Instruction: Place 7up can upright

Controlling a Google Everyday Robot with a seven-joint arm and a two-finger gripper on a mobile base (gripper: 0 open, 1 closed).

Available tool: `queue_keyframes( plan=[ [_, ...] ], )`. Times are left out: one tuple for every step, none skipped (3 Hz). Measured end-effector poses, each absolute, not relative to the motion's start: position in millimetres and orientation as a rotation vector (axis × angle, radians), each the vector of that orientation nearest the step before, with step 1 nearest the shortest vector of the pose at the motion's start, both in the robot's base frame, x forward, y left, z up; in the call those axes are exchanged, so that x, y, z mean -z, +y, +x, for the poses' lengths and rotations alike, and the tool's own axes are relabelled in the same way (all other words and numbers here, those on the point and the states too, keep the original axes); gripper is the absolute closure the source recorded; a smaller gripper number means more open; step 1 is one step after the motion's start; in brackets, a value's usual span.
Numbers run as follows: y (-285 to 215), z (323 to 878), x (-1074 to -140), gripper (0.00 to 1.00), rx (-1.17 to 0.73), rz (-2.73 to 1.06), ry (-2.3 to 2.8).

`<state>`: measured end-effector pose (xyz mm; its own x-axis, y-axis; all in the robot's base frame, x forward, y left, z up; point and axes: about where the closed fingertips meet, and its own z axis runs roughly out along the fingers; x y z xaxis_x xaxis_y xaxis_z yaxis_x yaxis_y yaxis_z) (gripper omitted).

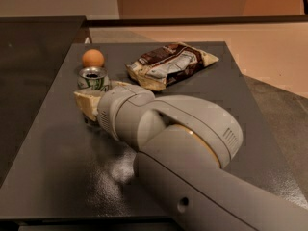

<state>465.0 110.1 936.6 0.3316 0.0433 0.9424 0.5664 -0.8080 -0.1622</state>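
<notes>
The 7up can (93,79) is silver with a green-and-white label. It stands upright on the dark table (53,143), its open-tab top facing up. My gripper (95,96) is at the left middle of the table, right in front of the can. Its cream fingers (85,105) close around the can's lower part, which they hide. My grey arm fills the lower right of the view.
A small orange ball (93,58) lies just behind the can. A brown-and-white snack bag (168,65) lies to the right of the can, at the back of the table. The table's left edge runs beside a darker surface (33,47).
</notes>
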Motion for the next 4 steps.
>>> queue_keyframes(
  plan=[
    [113.1,462.2,-929.2,1.00,1.476,-2.146,-0.543],
    [114.7,459.9,-923.9,1.00,1.468,-2.154,-0.545],
    [111.3,457.6,-921.9,1.00,1.484,-2.157,-0.539],
    [105.8,453.9,-921.5,0.82,1.516,-2.157,-0.533]
  ],
)
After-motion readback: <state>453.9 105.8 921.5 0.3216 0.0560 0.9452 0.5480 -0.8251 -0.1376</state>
